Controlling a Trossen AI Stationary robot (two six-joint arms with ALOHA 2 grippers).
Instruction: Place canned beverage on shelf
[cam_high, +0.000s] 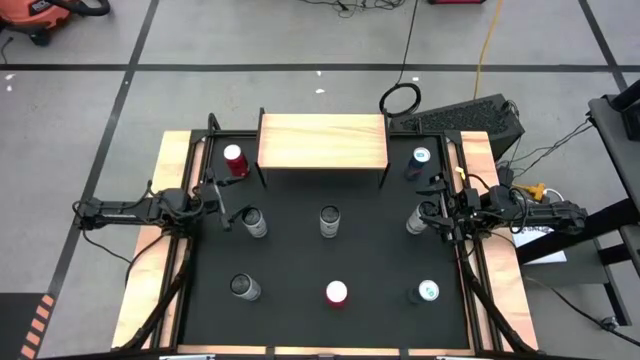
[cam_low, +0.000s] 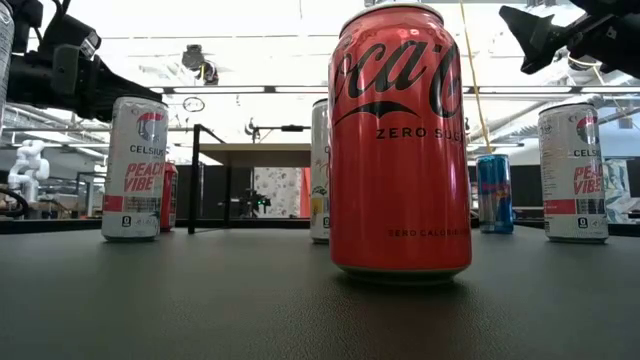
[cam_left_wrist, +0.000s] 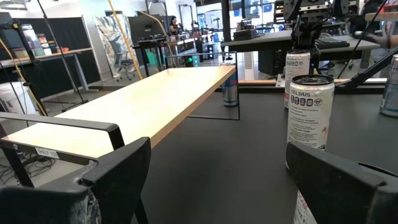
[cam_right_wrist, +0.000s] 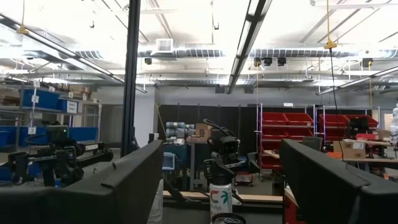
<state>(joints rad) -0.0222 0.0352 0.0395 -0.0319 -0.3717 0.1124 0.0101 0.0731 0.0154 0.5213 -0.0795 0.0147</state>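
Both grippers' fingers are spread wide and empty, the left gripper (cam_high: 222, 207) just beside a white Celsius can (cam_high: 254, 223), the right gripper (cam_high: 432, 213) beside another; the light-wood black-legged shelf (cam_high: 322, 141) stands bare beyond them, presumably awaiting cans.

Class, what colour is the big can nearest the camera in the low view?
Red, with black lettering: the Coca-Cola can, best seen in the low view.

Bright overhead ceiling light, blown-out glare behind the cans, soft shadows.
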